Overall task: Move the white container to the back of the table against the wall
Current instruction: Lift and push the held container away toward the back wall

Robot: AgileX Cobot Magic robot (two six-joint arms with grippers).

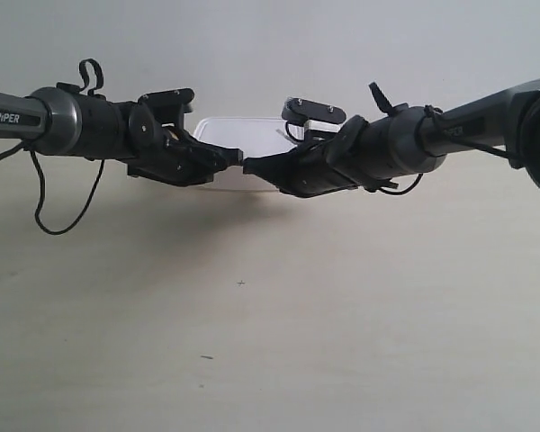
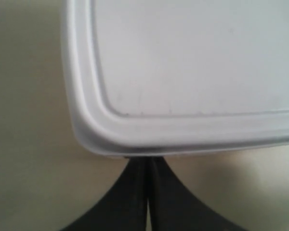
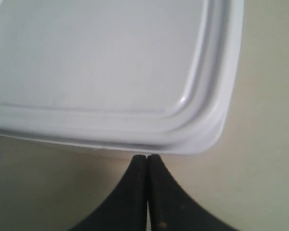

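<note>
The white container [image 1: 238,133] sits on the table [image 1: 342,315] at the back, close to the wall [image 1: 252,45]; I cannot tell whether it touches the wall. Its lid [image 2: 192,62] fills the left wrist view, where my left gripper [image 2: 145,161] is shut and empty, its tips against the container's side just under the rim, near one corner. In the right wrist view my right gripper [image 3: 147,158] is likewise shut, its tips at the rim of the container [image 3: 111,72] near the other corner. In the exterior view both arms' tips meet in front of the container.
The arm at the exterior view's left [image 1: 81,121] and the arm at the exterior view's right [image 1: 450,130] reach in low over the table from the sides. A loose black cable [image 1: 67,202] hangs from the first. Bare tabletop with tiny dark specks [image 1: 241,283] lies in front.
</note>
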